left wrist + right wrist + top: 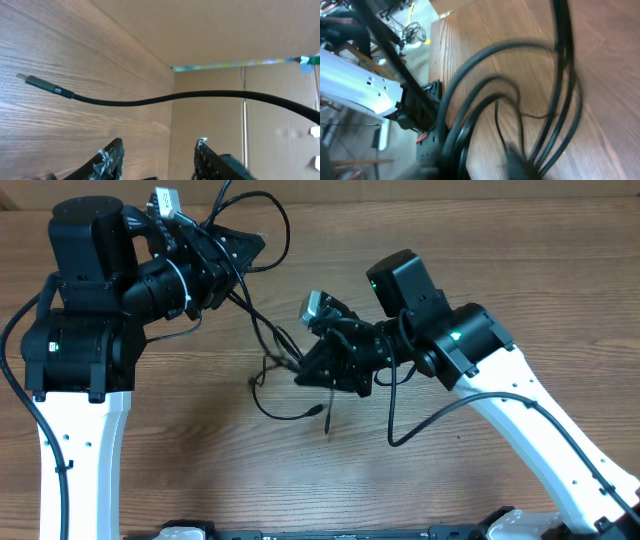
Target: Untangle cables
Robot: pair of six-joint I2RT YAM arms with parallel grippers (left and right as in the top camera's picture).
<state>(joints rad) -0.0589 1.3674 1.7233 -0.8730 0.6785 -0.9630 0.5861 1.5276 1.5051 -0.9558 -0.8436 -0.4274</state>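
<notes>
A tangle of thin black cables (272,370) hangs above the wooden table between my arms. One strand loops up past my left gripper (243,255), which is raised at the back left. In the left wrist view its jaws (160,150) are held apart by the cables they grip. A black cable (150,99) with a plug (30,80) crosses beyond the fingertips. My right gripper (318,372) sits in the tangle. The right wrist view is blurred. Several cables (485,100) fan out from the jaws (517,162), which appear shut on them.
A loose cable end (327,418) hangs down toward the table's middle. Another black cable (395,415) droops from the right arm. A cardboard wall (240,30) stands behind the table. The table's edge and the left arm's base (427,107) show in the right wrist view.
</notes>
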